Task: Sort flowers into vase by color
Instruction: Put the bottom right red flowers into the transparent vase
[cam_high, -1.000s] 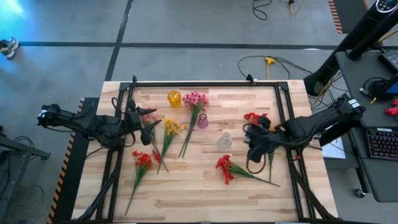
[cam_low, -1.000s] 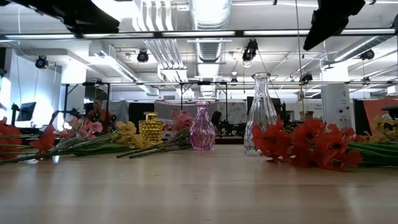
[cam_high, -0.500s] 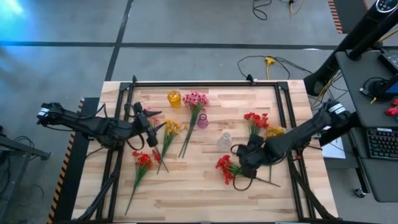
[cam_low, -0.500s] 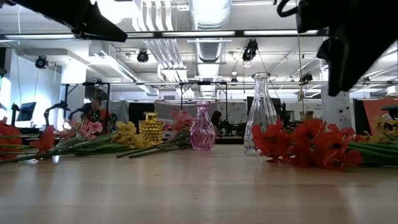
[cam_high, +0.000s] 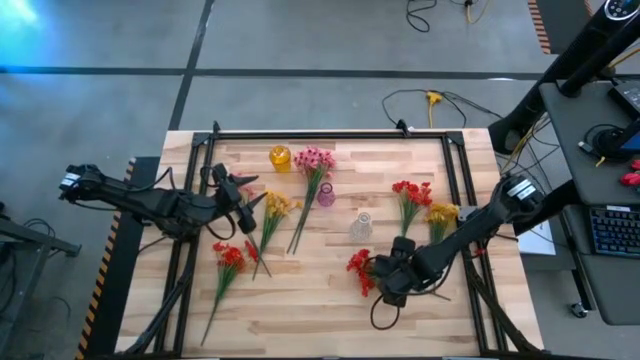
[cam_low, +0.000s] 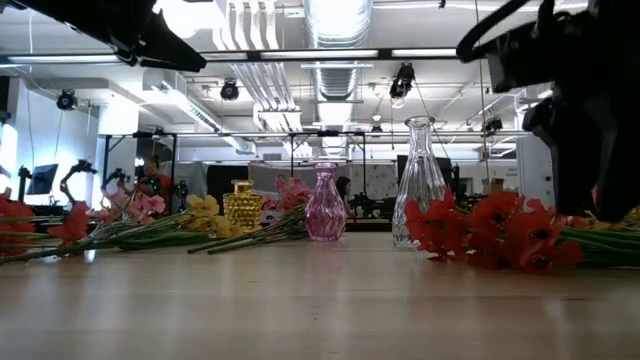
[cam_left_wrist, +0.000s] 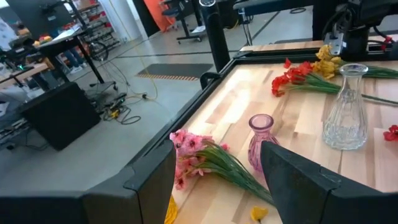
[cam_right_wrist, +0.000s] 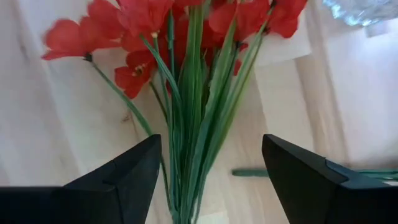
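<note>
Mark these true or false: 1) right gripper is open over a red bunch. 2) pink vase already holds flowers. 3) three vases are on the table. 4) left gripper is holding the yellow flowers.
1) True. The right gripper has its fingers spread on either side of the red bunch's stems.
2) False. The pink vase is empty; the pink flowers lie on the table beside it.
3) True. A yellow vase, the pink vase and a clear vase.
4) False. The left gripper is open and holds nothing; the yellow flowers lie beside it.
</note>
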